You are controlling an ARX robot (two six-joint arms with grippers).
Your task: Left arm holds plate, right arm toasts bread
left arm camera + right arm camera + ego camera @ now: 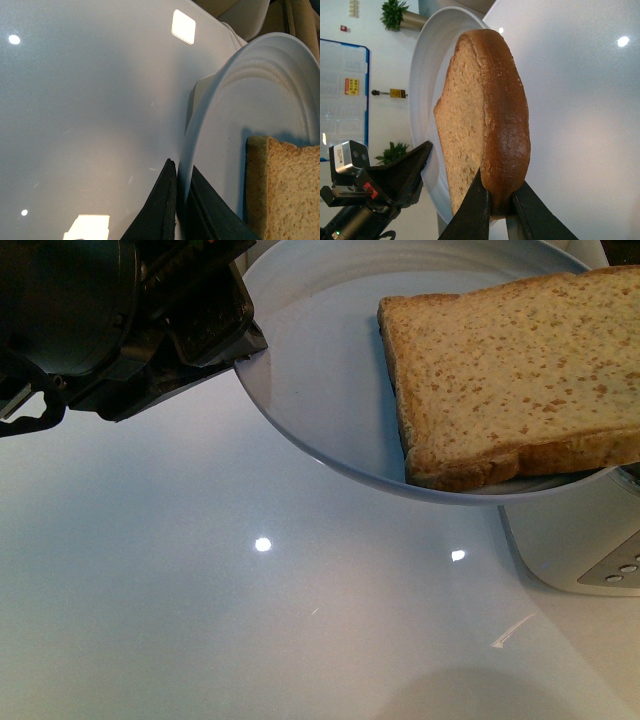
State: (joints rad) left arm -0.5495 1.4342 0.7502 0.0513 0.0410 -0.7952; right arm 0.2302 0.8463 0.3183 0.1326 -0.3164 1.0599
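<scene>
White tabletop point(200, 590); left end effector point(179, 210) clamps plate point(320, 390); right end effector point(500, 210), bread point(510, 370)

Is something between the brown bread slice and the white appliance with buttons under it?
Yes: the round pale blue-grey plate, held by the left gripper, lies under the speckled brown bread slice and over the white appliance.

The front view's right edge is cutting off the bread point(510, 380) and the plate point(320, 390), and the plate is hiding much of the white toaster point(570, 540) beneath it. My left end effector point(240, 345) is running out past that view's upper left corner. My right end effector point(501, 192) is covering the strip of crust it is pinching, and the wall signs point(351, 86) are showing too small to read.
</scene>
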